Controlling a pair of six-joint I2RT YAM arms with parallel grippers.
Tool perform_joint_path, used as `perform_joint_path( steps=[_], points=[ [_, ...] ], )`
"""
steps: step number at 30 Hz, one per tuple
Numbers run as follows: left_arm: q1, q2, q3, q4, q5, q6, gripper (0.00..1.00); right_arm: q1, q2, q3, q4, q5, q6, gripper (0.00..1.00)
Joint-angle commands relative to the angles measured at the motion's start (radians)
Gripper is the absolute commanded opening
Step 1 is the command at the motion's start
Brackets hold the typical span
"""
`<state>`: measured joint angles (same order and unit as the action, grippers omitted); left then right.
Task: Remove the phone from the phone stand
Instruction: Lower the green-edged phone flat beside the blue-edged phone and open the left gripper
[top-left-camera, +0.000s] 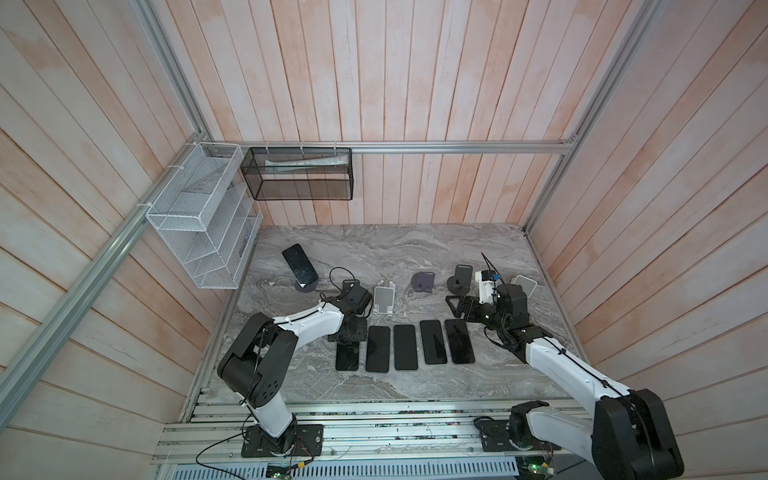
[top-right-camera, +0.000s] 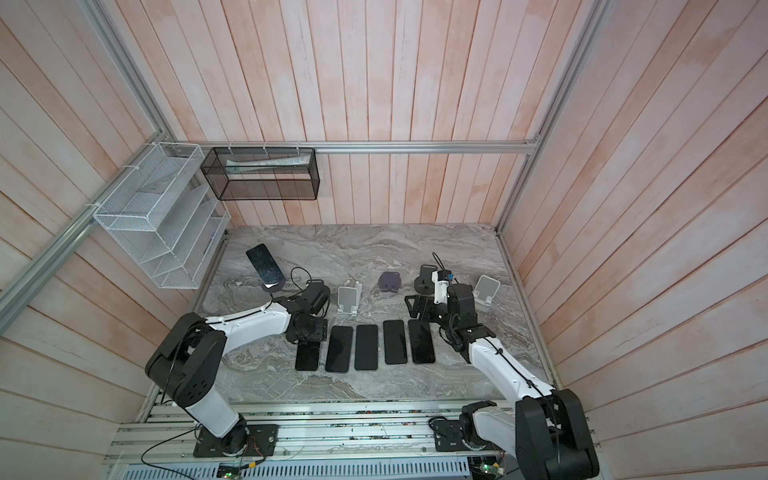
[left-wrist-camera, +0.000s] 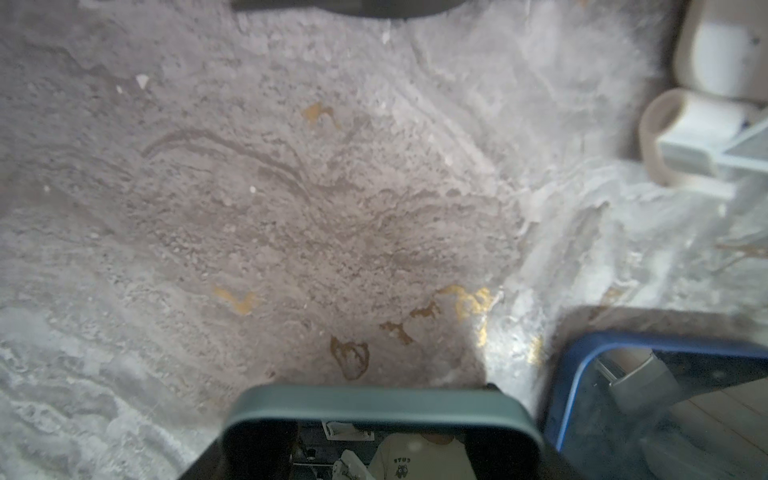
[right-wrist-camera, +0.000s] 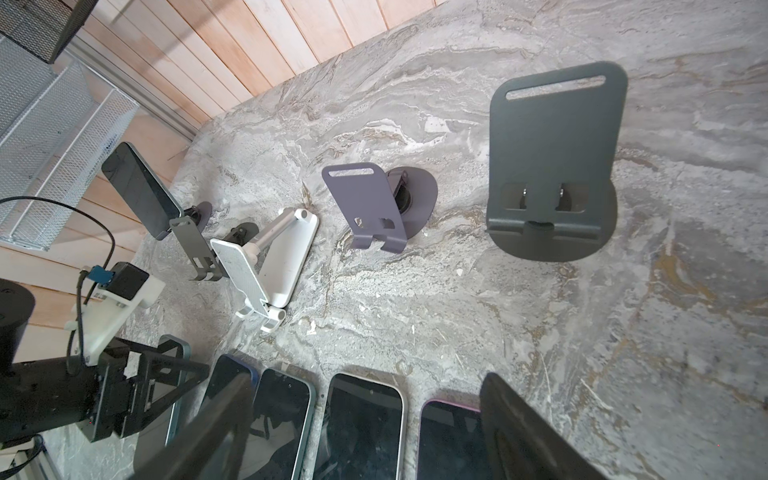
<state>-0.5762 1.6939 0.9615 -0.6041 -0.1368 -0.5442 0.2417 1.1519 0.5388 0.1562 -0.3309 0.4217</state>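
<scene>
A dark phone (top-left-camera: 300, 264) leans tilted on a round-based phone stand (top-left-camera: 306, 286) at the far left of the marble table, also seen in the right wrist view as the phone (right-wrist-camera: 139, 189). No gripper touches it. My left gripper (top-left-camera: 349, 332) is nearer the front, low over a teal-edged phone (left-wrist-camera: 374, 405) lying flat as the leftmost of a row, with its jaws against that phone's long sides. My right gripper (top-left-camera: 457, 305) hovers open above the right end of the row, nothing between its fingers (right-wrist-camera: 519, 428).
Several phones (top-left-camera: 405, 347) lie flat side by side. Behind them stand empty holders: a slim dark one (right-wrist-camera: 195, 249), a white one (top-left-camera: 383, 297), a purple one (top-left-camera: 423, 280), a dark one (top-left-camera: 461, 276) and a white one (top-left-camera: 524, 286). Wire baskets (top-left-camera: 199, 216) hang on the left wall.
</scene>
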Motion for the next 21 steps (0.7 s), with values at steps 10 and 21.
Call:
perform_joint_path(
  steps=[10, 21],
  points=[
    [-0.006, 0.016, -0.01, 0.017, -0.021, -0.013, 0.68, 0.007, 0.019, 0.018, -0.019, 0.029, -0.013, 0.86],
    [-0.019, 0.021, -0.003, 0.01, -0.035, -0.022, 0.73, 0.01, 0.02, 0.019, -0.02, 0.029, -0.015, 0.86]
  ],
)
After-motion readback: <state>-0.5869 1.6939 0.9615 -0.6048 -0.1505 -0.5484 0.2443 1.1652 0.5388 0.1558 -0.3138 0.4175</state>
